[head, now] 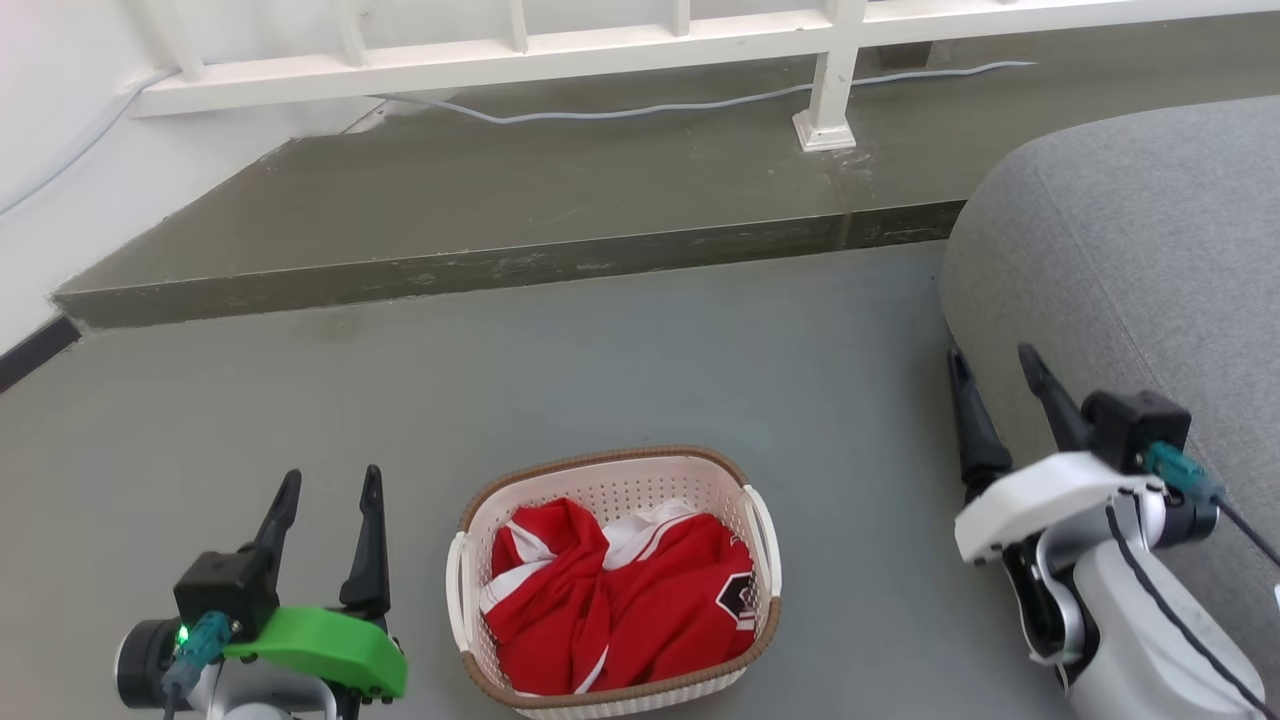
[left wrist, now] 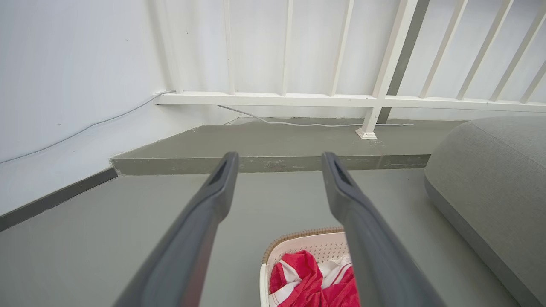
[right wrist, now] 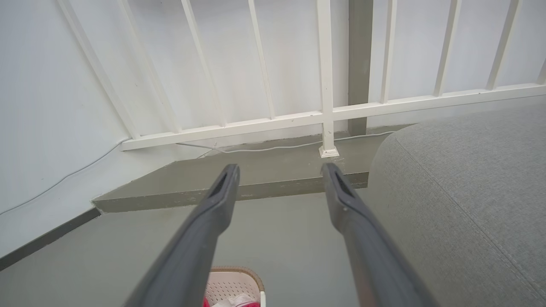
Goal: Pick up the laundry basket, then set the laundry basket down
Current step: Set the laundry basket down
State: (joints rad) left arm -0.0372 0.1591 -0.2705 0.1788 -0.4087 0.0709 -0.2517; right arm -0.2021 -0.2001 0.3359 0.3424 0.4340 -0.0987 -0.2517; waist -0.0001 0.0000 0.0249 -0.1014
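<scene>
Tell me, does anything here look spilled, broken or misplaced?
Nothing stands out. The laundry basket sits upright on the floor, garment crumpled inside; the left gripper and right gripper are open, clear of it.

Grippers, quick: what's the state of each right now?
Left gripper: open, holding nothing, clear of the laundry basket.
Right gripper: open, holding nothing.

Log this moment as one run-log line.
stage: before pickup | laundry basket: on floor, untouched | left gripper: open, left of basket | right gripper: open, by grey cushion
</scene>
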